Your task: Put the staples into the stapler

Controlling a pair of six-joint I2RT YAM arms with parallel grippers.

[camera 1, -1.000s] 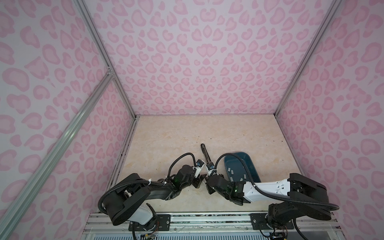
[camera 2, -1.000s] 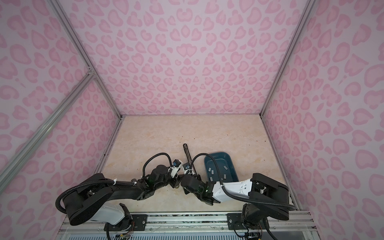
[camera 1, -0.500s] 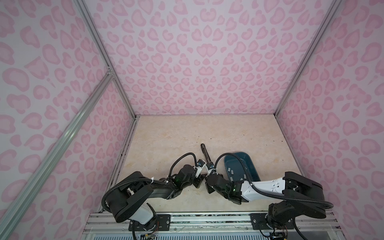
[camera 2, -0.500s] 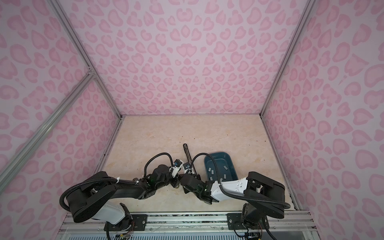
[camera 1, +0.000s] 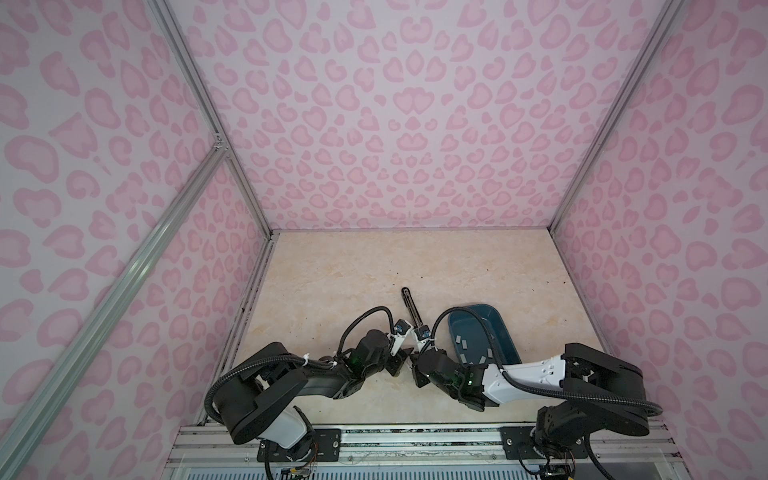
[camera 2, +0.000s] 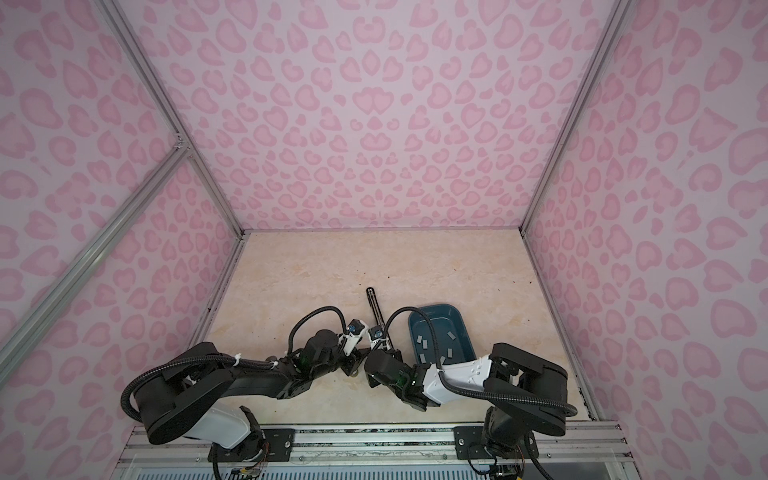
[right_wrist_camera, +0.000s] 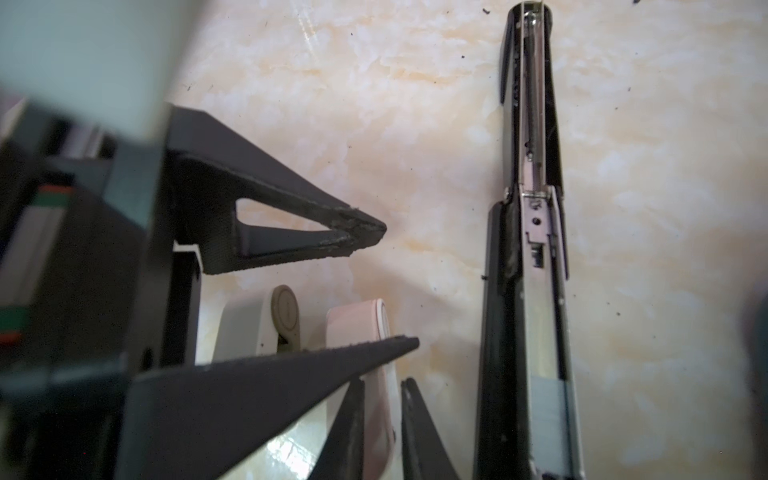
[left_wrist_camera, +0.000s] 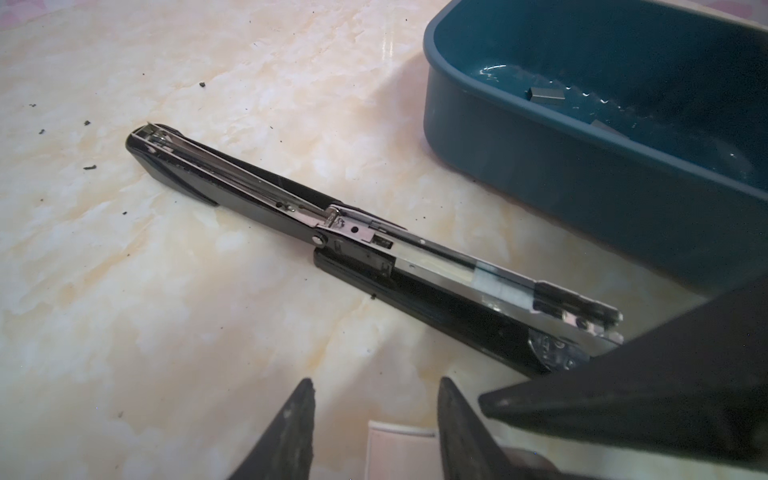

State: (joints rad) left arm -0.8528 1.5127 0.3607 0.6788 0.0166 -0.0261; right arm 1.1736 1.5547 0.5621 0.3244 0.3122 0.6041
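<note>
The staples (camera 2: 451, 334) are small flat grey strips, lying loose on the floor of a dark teal tray (camera 1: 505, 332), lower right of centre in both top views. Just left of the tray lies a black stapler (camera 1: 410, 307), swung fully open and flat on the marble-patterned table (camera 1: 332, 282), its bright metal channel facing up. A pale grey block (left_wrist_camera: 503, 286) sits in that channel — staple strip or pusher, I cannot tell.

Below it, at the lower middle of the frame, both claws meet at a small pink-and-white stapler (right_wrist_camera: 249, 328). The left gripper (left_wrist_camera: 374, 380) stands partly open, a finger on either side of the small stapler, with bare table showing between one finger and the body, so it clamps nothing. The right gripper (right_wrist_camera: 383, 380) is closed almost completely, the pink lid's edge pinched between its tips.

In both top views the small stapler is all but hidden under the two grippers, and cables (camera 1: 440, 328) cross the black stapler's near end. The right arm covers part of the tray, so the number of strips is uncertain. The left wrist view catches only a corner of the small stapler.
</note>
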